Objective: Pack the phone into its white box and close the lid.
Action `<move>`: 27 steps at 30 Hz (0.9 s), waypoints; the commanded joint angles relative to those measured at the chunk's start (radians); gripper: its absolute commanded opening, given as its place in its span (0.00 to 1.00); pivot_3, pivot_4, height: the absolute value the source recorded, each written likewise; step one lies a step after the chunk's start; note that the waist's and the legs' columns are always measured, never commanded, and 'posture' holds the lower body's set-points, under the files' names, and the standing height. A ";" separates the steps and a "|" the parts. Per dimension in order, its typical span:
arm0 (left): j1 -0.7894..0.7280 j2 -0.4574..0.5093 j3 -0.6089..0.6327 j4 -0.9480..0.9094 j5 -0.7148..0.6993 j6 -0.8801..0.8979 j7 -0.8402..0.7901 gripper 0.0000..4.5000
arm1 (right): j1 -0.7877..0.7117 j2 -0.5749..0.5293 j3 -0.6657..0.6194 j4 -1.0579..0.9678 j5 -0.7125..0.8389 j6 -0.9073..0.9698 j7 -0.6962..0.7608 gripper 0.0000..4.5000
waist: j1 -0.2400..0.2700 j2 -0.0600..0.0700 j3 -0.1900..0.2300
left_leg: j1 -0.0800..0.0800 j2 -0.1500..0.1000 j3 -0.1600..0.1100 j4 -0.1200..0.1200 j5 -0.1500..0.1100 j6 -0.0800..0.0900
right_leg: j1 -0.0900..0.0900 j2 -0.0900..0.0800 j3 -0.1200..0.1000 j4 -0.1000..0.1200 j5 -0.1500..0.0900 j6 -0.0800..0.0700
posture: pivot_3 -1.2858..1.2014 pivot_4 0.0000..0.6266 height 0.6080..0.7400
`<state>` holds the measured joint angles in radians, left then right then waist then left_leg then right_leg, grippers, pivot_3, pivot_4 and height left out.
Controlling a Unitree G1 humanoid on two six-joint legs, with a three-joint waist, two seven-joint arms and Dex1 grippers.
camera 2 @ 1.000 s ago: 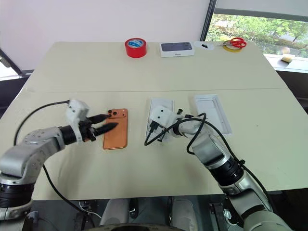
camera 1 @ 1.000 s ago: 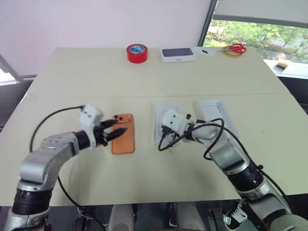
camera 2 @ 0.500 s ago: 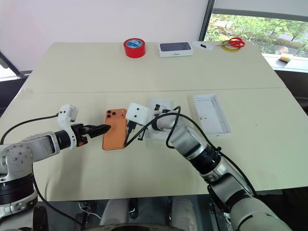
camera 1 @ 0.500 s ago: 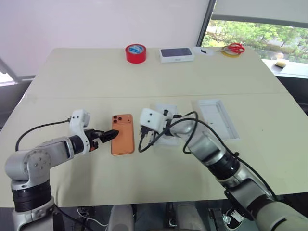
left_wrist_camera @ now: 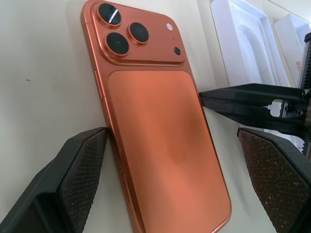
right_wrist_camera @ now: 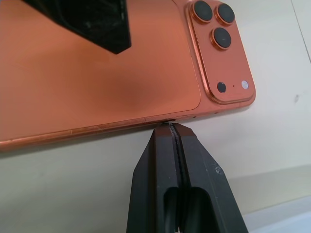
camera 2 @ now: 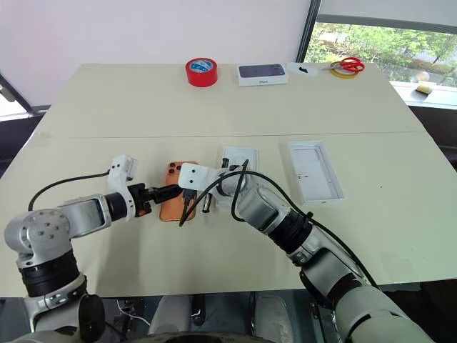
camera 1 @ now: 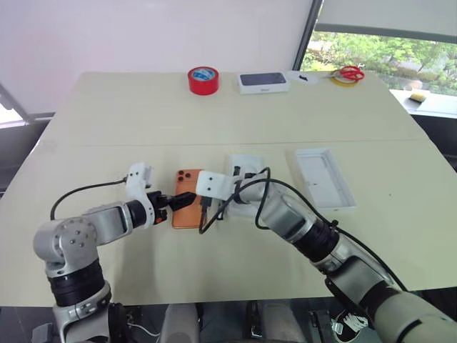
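flatly, the glossy orange phone [left_wrist_camera: 155, 131] lies between spread, textured left fingers [left_wrist_camera: 82, 179]; right fingers [right_wrist_camera: 182, 170] pressed together at its edge.

The left gripper [left_wrist_camera: 170, 179] is held low with its fingers spread wide, while the right gripper [right_wrist_camera: 176, 127] is reached across towards it with fingers pressed fully together.

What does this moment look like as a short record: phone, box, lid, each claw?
phone: flat on the table, lenses up, not in the box
box: just right of the phone, partly hidden by the right arm
lid: open side up, further right
left claw: open, fingers either side of the phone
right claw: shut, tips at the phone's long edge
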<state>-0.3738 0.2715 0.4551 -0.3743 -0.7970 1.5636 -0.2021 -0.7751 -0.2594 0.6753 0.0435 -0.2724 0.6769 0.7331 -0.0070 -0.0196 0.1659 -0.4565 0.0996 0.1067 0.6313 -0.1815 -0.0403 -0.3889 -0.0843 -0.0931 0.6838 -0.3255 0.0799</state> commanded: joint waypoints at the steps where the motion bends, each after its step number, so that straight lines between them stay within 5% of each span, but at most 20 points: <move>1: -0.001 -0.069 -0.045 0.023 -0.066 0.051 -0.004 0.99 | 0.018 0.006 0.000 -0.039 -0.007 -0.015 0.008 0.00 | 0.004 0.000 0.000 | 0.001 0.000 0.000 0.000 0.000 0.000 | 0.001 0.000 0.000 0.000 0.000 0.000 | 0.52 0.24 0.93; 24: -0.073 -0.105 0.108 0.125 -0.173 0.051 0.129 0.99 | 0.065 0.022 -0.014 -0.066 -0.043 -0.005 0.014 0.00 | -0.003 -0.001 -0.001 | 0.002 -0.001 0.000 -0.001 0.000 0.001 | 0.001 -0.001 0.000 0.000 0.000 0.000 | 0.52 0.24 0.93; 27: -0.079 -0.099 0.141 0.139 -0.176 0.051 0.134 0.82 | 0.064 0.020 -0.015 -0.066 -0.045 -0.006 0.014 0.00 | -0.007 -0.001 -0.001 | 0.002 -0.001 0.000 -0.002 0.000 0.001 | 0.000 -0.001 0.000 0.000 0.000 0.000 | 0.52 0.24 0.93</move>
<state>-0.4392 0.1623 0.5735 -0.2307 -0.9571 1.6059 -0.0705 -0.7171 -0.2446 0.6499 0.0016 -0.3118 0.6709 0.7344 -0.0136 -0.0205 0.1650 -0.4546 0.0990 0.1071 0.6295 -0.1819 -0.0399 -0.3887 -0.0850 -0.0931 0.6834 -0.3256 0.0799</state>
